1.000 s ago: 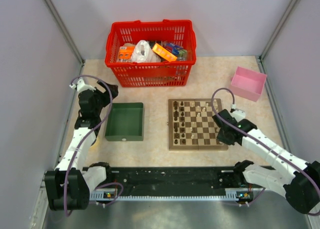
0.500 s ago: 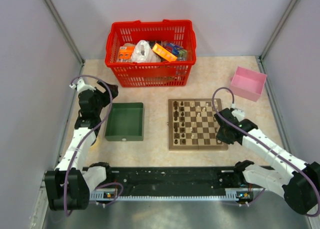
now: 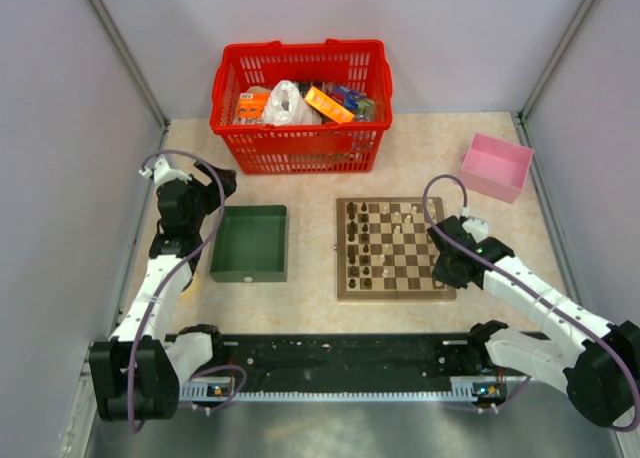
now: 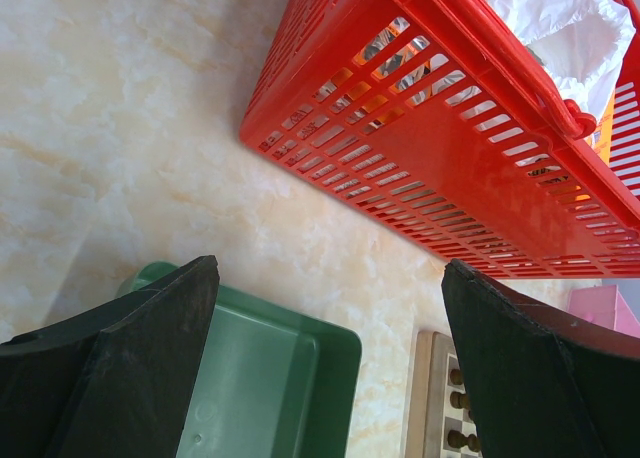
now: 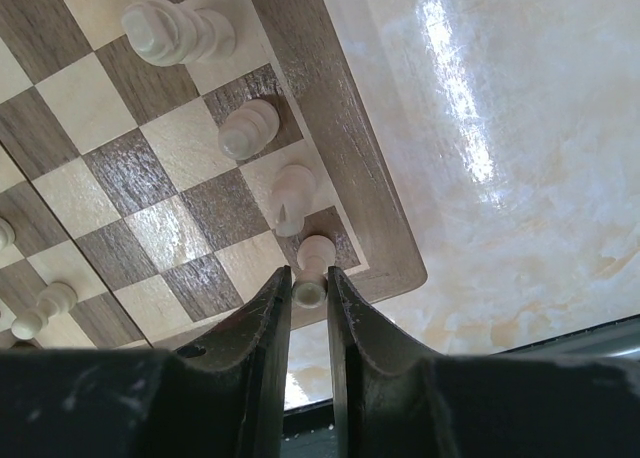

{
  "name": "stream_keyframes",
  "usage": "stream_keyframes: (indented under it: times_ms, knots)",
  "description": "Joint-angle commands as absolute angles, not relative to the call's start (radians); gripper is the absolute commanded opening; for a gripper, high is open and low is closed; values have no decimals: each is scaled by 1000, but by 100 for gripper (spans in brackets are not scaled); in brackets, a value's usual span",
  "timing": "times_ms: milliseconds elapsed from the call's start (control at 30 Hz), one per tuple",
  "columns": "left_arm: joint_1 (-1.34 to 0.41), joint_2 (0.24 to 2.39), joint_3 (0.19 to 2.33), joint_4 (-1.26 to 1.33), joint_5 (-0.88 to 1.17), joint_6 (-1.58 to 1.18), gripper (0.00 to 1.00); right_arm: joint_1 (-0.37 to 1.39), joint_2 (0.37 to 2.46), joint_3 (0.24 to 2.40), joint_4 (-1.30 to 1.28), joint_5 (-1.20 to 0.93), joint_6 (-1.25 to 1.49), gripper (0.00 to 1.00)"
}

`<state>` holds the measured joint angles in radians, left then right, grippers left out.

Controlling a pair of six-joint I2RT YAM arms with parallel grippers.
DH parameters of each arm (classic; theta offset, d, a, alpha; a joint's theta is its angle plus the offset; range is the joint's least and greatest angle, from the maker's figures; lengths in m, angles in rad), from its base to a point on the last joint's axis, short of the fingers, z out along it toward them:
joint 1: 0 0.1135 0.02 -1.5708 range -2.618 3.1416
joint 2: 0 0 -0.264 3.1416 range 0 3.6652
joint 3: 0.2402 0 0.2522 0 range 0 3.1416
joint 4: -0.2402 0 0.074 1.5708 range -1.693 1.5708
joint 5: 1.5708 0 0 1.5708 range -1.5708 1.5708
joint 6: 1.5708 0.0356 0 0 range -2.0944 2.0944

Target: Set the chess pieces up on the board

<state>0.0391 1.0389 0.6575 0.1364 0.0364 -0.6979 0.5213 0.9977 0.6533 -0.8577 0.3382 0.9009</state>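
The board [image 3: 395,291] lies right of centre, with dark chess pieces [image 3: 358,240] along its left side and pale ones [image 3: 412,217] toward the right. My right gripper [image 3: 446,266] is over the board's near right corner. In the right wrist view its fingers are shut on the top of a pale chess piece [image 5: 314,263] standing on the corner dark square of the board [image 5: 362,138]. Other pale pieces [image 5: 249,128] stand in a row beyond it. My left gripper [image 4: 330,318] hangs open and empty over the far edge of the green tray [image 4: 262,378].
A red basket [image 3: 300,106] full of packets stands at the back. A pink box [image 3: 497,165] sits at the back right. The green tray [image 3: 250,243] lies left of the board. Grey walls close in both sides, and a black rail [image 3: 330,358] runs along the near edge.
The right gripper has edged slightly toward the board's right rim. The left arm has not moved.
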Motion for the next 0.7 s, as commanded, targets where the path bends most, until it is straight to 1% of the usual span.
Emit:
stream_keyframes:
  times_ms: [0, 667]
  knots:
    - [46, 1040, 670, 196, 41, -695, 99, 514, 1011, 657, -841, 347, 887, 20]
    - [46, 1040, 666, 193, 38, -695, 99, 515, 1003, 655, -853, 399, 910, 21]
